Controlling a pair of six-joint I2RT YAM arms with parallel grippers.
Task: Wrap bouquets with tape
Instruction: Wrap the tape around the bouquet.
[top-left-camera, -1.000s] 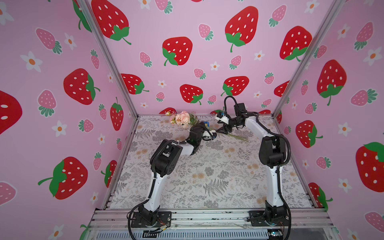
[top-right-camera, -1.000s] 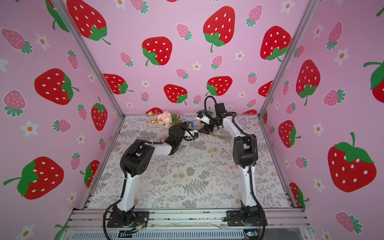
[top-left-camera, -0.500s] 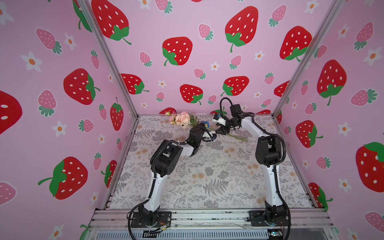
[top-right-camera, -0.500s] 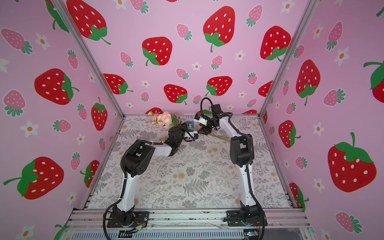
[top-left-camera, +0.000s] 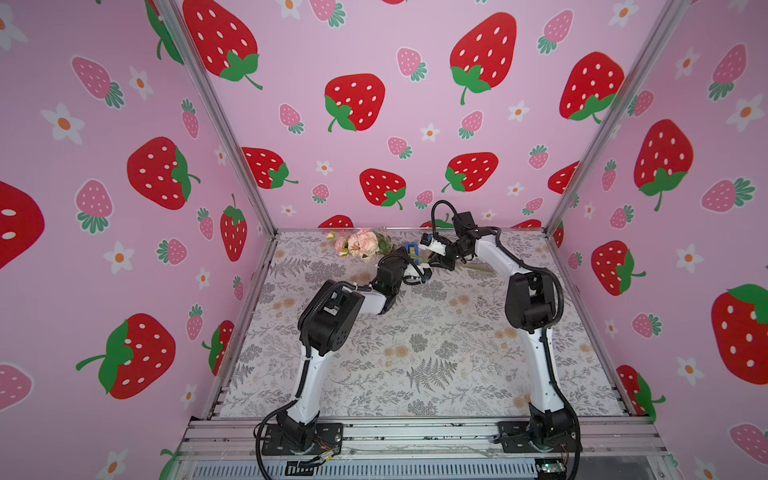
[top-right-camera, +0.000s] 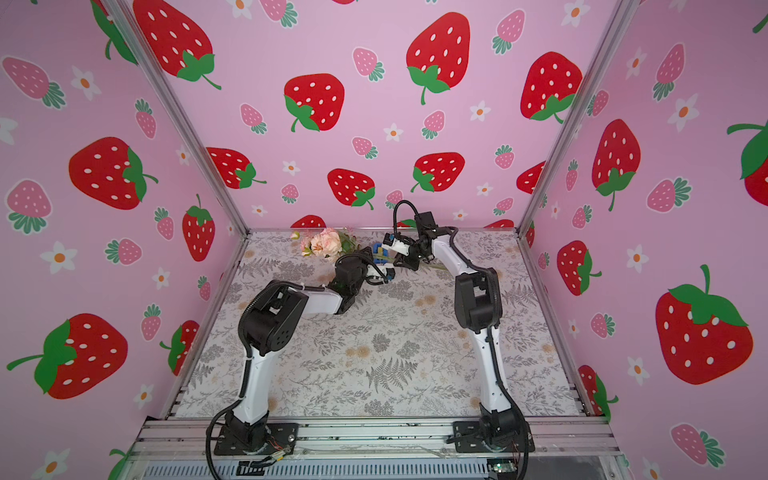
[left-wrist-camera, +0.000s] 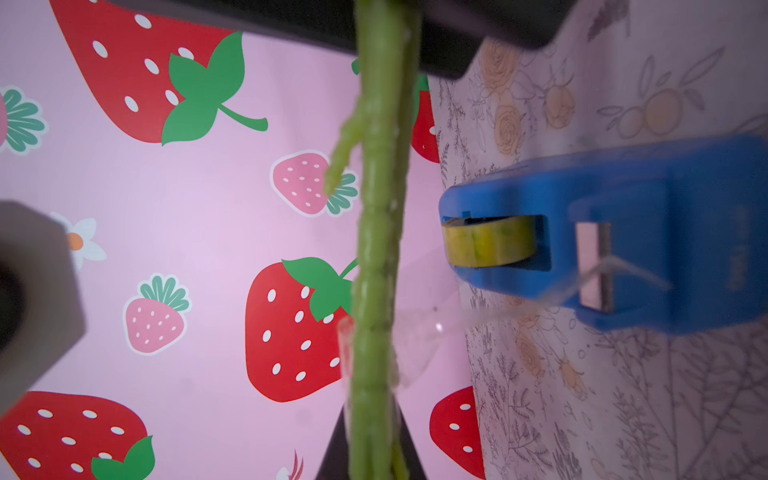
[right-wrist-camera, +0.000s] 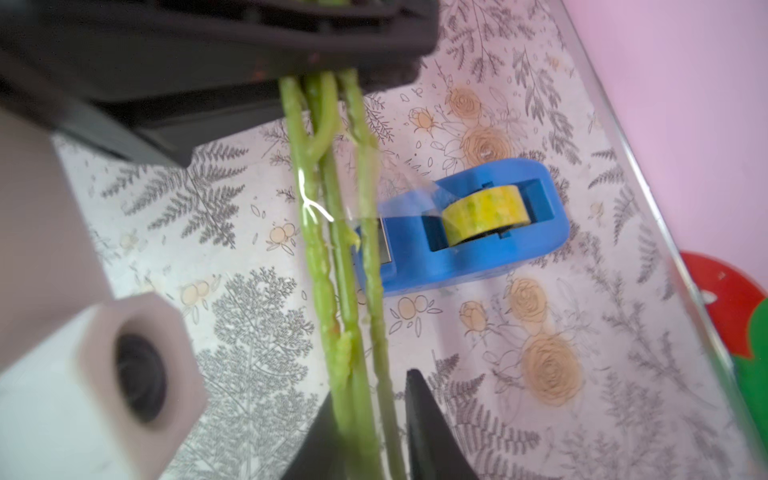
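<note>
Stems (right-wrist-camera: 328, 257) of the bouquet (top-left-camera: 362, 245) run between the two hands near the back of the counter (top-left-camera: 436, 361). In both top views we see its pink and cream blooms (top-right-camera: 326, 243) lying close to the rear wall.

The left hand (left-wrist-camera: 370, 453) is clenched on the stems. In its wrist view we find the green stalks passing straight through its dark fingertips.

The right hand (right-wrist-camera: 374, 440) has a black finger (right-wrist-camera: 428, 419) on either side of the same stalks, very near them. That picture is blurred, and we cannot tell whether it pinches them or stands a little off.

The blue dispenser (right-wrist-camera: 540, 245) stands on the counter just beside the stems, between the blooms and the right arm in the top views. A yellowish tape roll (right-wrist-camera: 484, 216) sits in its slot.

We make out a clear strip of tape (right-wrist-camera: 399, 199) leading from the roll to the stems and lying across them. In the left wrist view a crumpled clear piece (left-wrist-camera: 415, 340) clings to the stalks.

A pale camera housing (right-wrist-camera: 133, 374) shows beside the stems in the right wrist view.
</note>
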